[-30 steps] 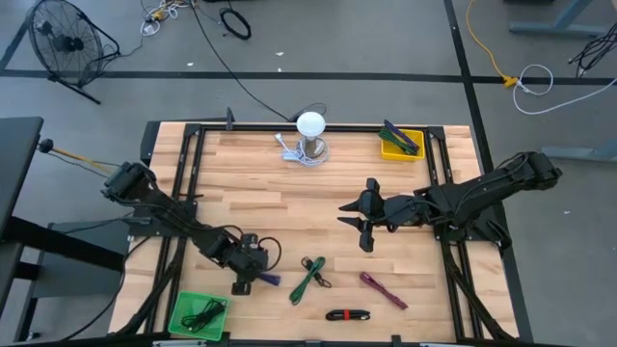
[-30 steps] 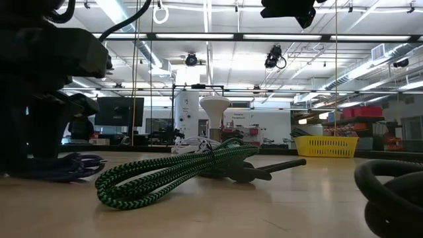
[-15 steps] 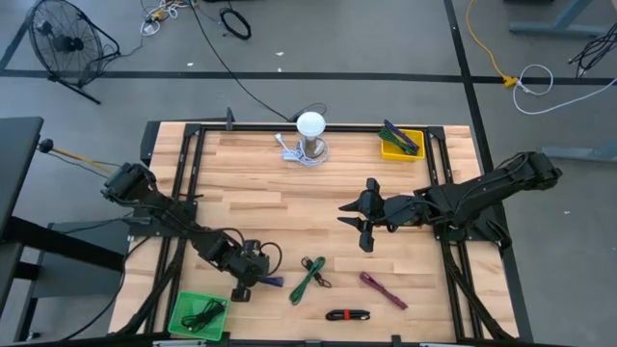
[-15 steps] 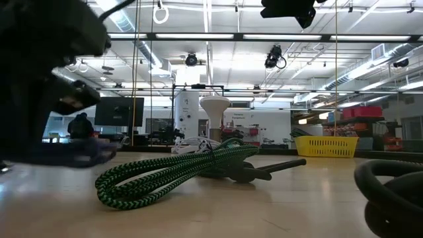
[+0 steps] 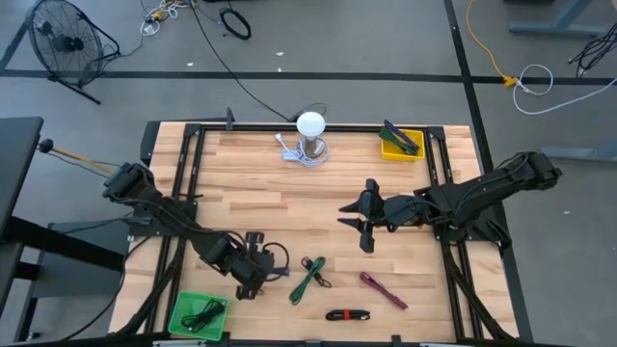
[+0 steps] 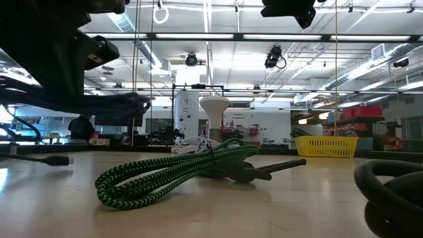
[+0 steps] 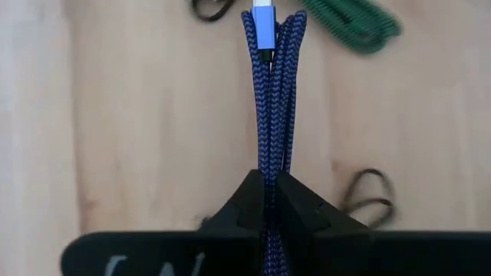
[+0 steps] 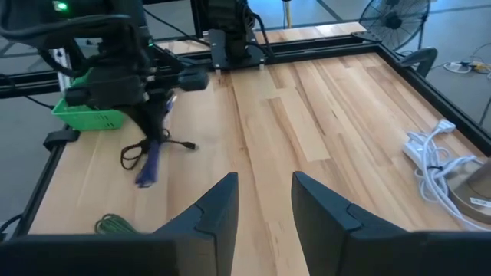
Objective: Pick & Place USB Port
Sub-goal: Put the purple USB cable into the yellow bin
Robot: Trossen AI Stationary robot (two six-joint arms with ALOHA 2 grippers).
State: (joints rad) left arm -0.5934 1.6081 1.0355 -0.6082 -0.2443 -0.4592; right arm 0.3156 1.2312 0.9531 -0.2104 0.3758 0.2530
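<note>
Carrying blue braided USB cable (image 7: 270, 107) pinched in left gripper (image 7: 270, 201), above tabletop left of centre in front half, clear of green bin (image 5: 198, 314). Lift until cable clears black lead (image 8: 146, 149) on wood; bring to right gripper before release. Right gripper (image 8: 263, 201) spread, idle mid-table.

The floor (image 5: 318, 39) around the bench (image 5: 241, 183) was smooth grey, crossed by dark tape lines. A black fan (image 5: 64, 43) stood off the bench's far left corner, a black cable (image 5: 217, 53) trailed across the floor beside it, and a yellow cord (image 5: 487, 43) ran beyond the far right corner. Overhead, long strip lights (image 6: 218, 36) glowed under a ceiling of pipes and ducts. A monitor (image 6: 119, 111) stood far back, a person (image 6: 82, 125) beside it.
</note>
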